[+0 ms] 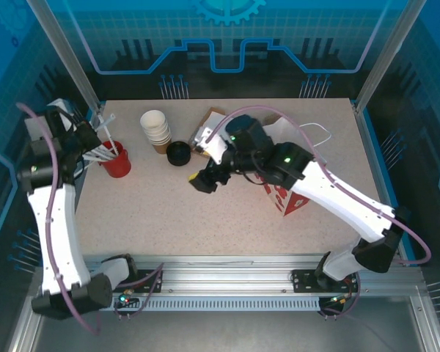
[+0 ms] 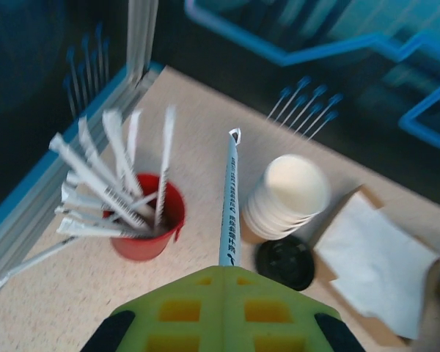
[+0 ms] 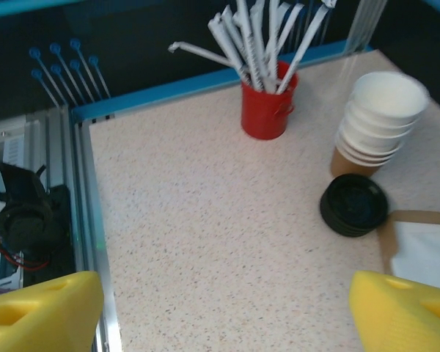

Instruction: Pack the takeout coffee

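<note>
Paper-wrapped straw [image 2: 230, 192], pinched at 1 end by the left gripper [image 2: 224, 273], could slip or tilt; right gripper [image 3: 220, 308] hung spread.

On the speckled beige table [image 1: 169, 220], a red plastic cup [image 1: 118, 163] with white paper-wrapped straws [image 3: 260, 37] in it stands at the rear left. To its right is a stack of white paper cups [image 1: 156, 130], with round black plastic lids [image 1: 179, 153] just beside its front right. Further right, white paper napkins [image 2: 374, 257] lie on a brown cardboard sheet [image 1: 214, 116]. A red-and-white paper carton [image 1: 292, 202] sits right of centre. One more wrapped straw [image 2: 229, 198], pinched in the left gripper [image 2: 224, 277], points between cup and stack.
</note>
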Robot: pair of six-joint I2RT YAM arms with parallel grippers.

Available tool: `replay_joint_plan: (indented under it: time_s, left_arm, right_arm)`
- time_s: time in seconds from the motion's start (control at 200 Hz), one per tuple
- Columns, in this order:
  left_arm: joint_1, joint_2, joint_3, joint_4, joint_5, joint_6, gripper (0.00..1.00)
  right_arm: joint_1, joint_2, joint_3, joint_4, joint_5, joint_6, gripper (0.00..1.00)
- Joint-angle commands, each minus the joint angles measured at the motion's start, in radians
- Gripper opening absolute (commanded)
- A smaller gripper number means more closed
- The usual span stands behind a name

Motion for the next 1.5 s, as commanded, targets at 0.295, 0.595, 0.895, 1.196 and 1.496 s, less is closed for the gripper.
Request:
replay_joint_plan:
  time_s: [0.295, 0.595, 0.895, 1.196, 1.496]
  left_arm:
    - [-0.476, -0.058, 0.127, 0.138, 0.298, -0.190, 0.01]
    - [-0.900, 0.451, 0.547, -0.086, 0.110, 0.039, 0.03]
    - [-0.948, 0.846, 0.970, -0.337, 0.104, 0.140, 0.04]
    - [-0.962, 1.050, 1.072, -0.271, 0.180, 0.113, 0.12]
    - [-0.929, 1.098, 1.155, -0.184, 0.230, 0.096, 0.39]
  right_arm:
    - [-0.306, -0.260, 0.104, -0.305, 0.156, 0.036, 0.89]
    - [-0.554, -0.356, 0.052, -0.421, 0.200, 0.044, 0.89]
    - [-0.641, -0.406, -0.002, -0.436, 0.196, 0.040, 0.89]
    - [-0.642, -0.394, -0.071, -0.393, 0.127, 0.080, 0.89]
    - [-0.610, -0.411, -0.162, -0.293, -0.017, 0.112, 0.88]
